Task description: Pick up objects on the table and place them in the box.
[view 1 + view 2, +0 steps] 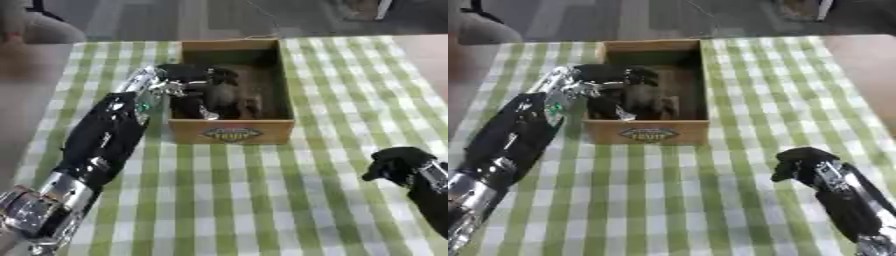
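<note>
Reaching left hand [203, 82] blocks box [231, 131] interior.

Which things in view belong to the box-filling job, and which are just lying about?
Job:
- wooden box
- left hand, reaching into the box; what it holds is unclear
- right hand, idle over the cloth

Lying about:
- green checked tablecloth

box [231, 131] front label, lettering unreadable

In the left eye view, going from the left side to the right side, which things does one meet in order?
Left arm → left hand, reaching into the box → wooden box → right hand, over the checked tablecloth.
</note>
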